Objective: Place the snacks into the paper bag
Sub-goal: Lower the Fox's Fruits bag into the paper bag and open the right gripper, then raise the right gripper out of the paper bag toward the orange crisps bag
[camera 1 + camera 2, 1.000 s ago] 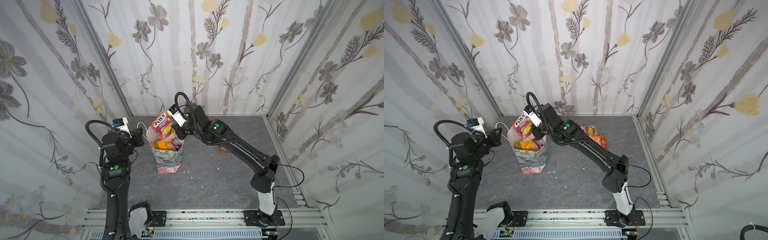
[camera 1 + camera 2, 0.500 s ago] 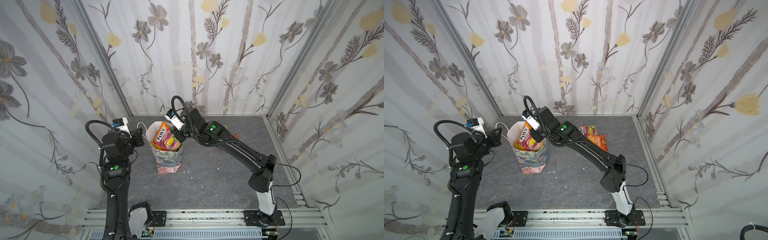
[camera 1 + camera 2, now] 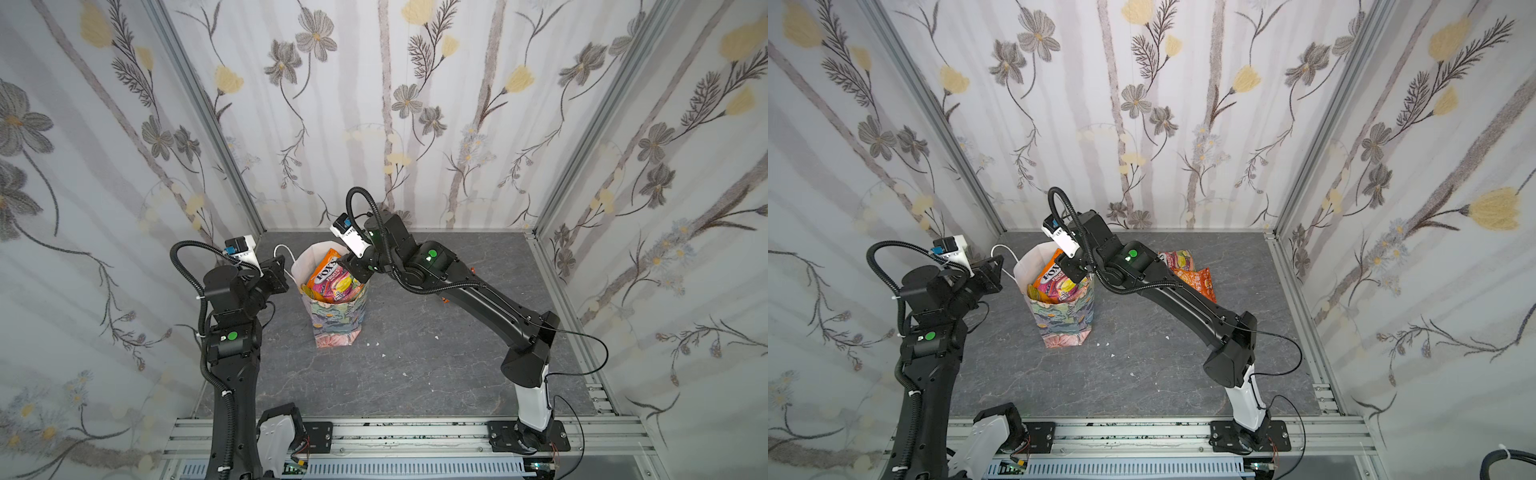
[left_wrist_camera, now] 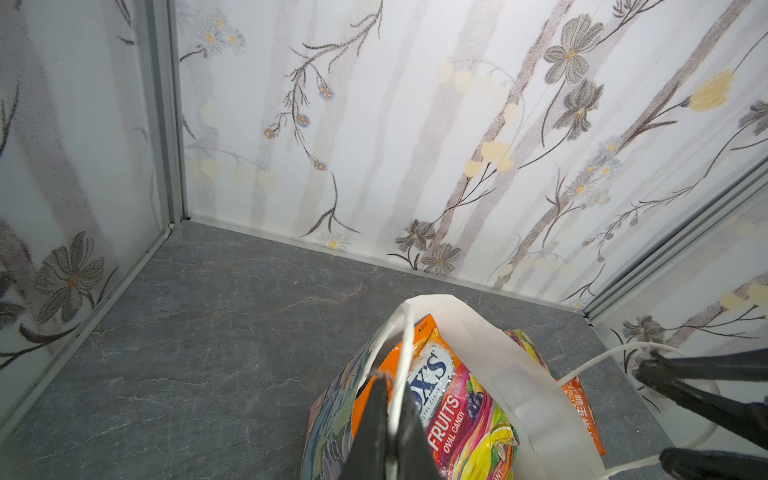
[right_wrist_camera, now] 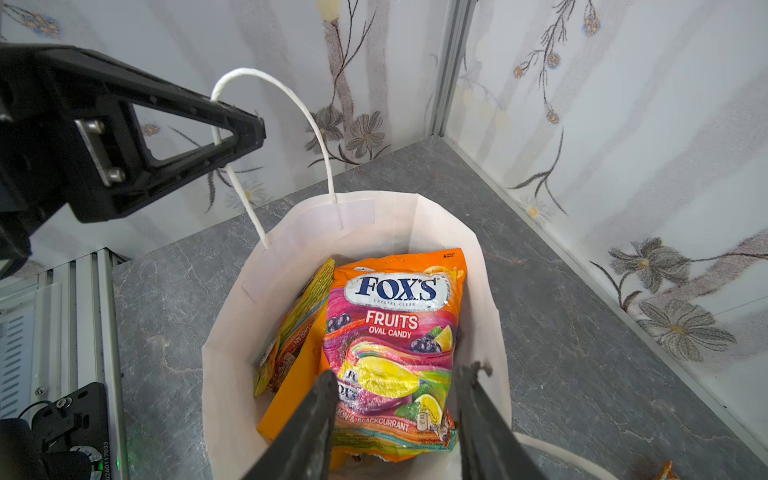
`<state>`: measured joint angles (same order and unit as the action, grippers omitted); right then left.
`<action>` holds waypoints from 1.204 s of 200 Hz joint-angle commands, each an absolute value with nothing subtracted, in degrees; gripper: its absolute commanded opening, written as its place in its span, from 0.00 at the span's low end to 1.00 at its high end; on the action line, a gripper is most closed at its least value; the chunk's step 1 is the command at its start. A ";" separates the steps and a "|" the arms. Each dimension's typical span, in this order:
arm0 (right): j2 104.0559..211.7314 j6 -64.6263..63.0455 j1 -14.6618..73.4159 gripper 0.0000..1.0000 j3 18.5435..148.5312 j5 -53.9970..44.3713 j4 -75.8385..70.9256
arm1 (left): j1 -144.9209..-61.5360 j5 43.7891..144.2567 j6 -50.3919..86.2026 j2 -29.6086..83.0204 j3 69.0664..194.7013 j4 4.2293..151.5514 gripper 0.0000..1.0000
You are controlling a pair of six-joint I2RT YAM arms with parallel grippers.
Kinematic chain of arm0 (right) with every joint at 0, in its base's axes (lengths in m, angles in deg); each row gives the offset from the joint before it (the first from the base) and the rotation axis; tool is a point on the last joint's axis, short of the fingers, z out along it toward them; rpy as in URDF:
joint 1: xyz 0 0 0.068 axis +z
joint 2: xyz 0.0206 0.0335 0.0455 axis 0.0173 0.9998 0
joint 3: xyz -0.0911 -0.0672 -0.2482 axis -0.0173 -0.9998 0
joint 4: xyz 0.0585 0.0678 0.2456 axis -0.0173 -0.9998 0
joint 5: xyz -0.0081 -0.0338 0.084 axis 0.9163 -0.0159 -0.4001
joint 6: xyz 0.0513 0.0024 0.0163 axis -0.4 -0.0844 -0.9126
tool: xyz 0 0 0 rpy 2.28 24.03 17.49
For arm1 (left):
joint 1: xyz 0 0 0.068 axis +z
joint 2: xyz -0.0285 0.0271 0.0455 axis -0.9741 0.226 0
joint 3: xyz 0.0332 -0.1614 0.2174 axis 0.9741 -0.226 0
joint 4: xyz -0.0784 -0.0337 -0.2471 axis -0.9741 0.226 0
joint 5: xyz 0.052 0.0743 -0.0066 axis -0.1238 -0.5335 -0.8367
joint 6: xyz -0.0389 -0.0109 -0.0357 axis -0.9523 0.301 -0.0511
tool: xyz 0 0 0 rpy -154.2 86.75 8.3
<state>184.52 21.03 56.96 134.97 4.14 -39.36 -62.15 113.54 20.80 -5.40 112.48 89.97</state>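
The paper bag (image 3: 336,324) (image 3: 1065,324) stands upright left of the floor's middle, its white inside (image 5: 232,353) showing. My left gripper (image 3: 277,270) (image 4: 392,399) is shut on the bag's white cord handle (image 5: 320,137) and holds it out to the left. Open at the bag's right rim, my right gripper (image 3: 351,268) (image 5: 399,415) has its jaws either side of an orange FOX'S pouch (image 5: 395,332) (image 3: 332,278) that lies inside the bag. A yellow-orange box (image 5: 291,386) and another pouch (image 5: 299,324) lie beside it in the bag.
Behind the right arm, two more snacks lie on the grey floor: a multicoloured pouch (image 3: 1177,262) and an orange pouch (image 3: 1196,282) (image 4: 582,407). The papered walls stand close behind and to both sides. White crumbs (image 3: 376,344) dot the floor by the bag.
My right gripper has opened and let go of the FOX'S pouch, which has sunk from above the rim down into the bag. The left gripper has kept its hold on the handle.
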 commanded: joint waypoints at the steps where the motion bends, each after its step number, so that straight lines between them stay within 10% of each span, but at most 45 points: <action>1: 185.27 20.16 57.33 0.49 136.29 8.28 -37.49 | -62.08 112.92 21.24 -5.85 112.27 87.52 0.06; 75: 176.33 13.14 57.61 0.70 127.49 26.49 -37.63 | -62.09 113.45 20.55 -6.09 111.74 86.44 0.06; 148: 170.86 4.34 57.07 0.72 109.42 19.37 -24.36 | -62.08 115.76 19.39 -5.74 111.54 85.19 0.05; 198: 173.44 10.24 53.46 0.00 116.80 17.01 -23.26 | -62.05 116.76 18.60 -4.38 111.91 84.23 0.03; 241: 175.81 15.46 51.28 0.00 128.94 10.11 -23.35 | -63.25 125.34 12.41 -0.70 116.69 78.04 0.00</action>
